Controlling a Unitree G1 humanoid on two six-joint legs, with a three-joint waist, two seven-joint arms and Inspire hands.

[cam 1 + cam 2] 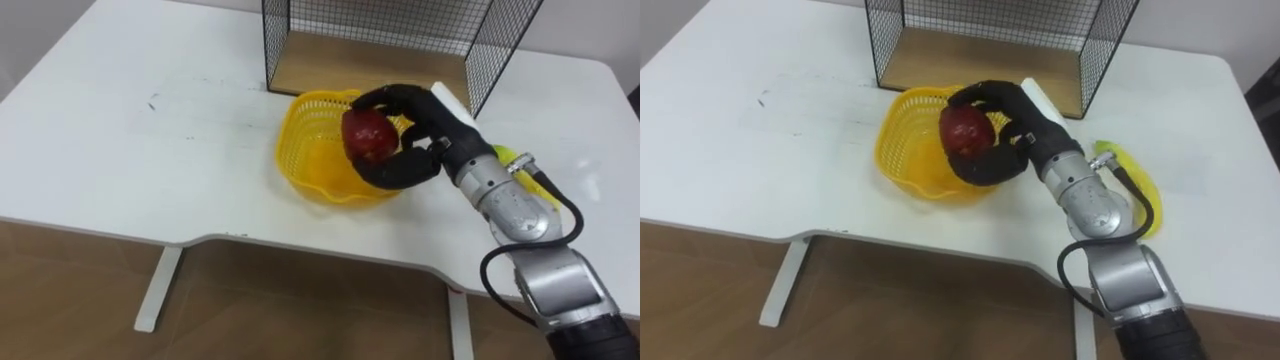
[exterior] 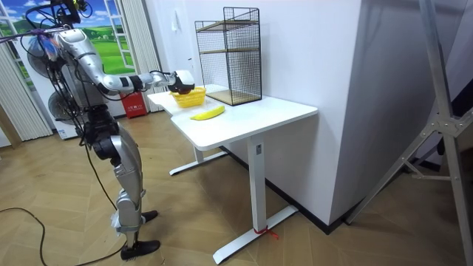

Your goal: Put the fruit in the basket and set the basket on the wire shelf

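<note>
- Centre frame: your right hand (image 1: 420, 150) curls around a red apple (image 1: 368, 136), just over the yellow basket (image 1: 300, 162).
- Apple looks firm, smooth, likely slippery; hold its widest part.
- Basket seems light, flexible; take its rim.

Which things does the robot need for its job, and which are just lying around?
For the job: yellow plastic mesh basket; round red apple held over it by the fingers of the right hand; yellow banana; black wire shelf with wooden boards.
Just lying about: white table they sit on; small red item on the floor.
</note>
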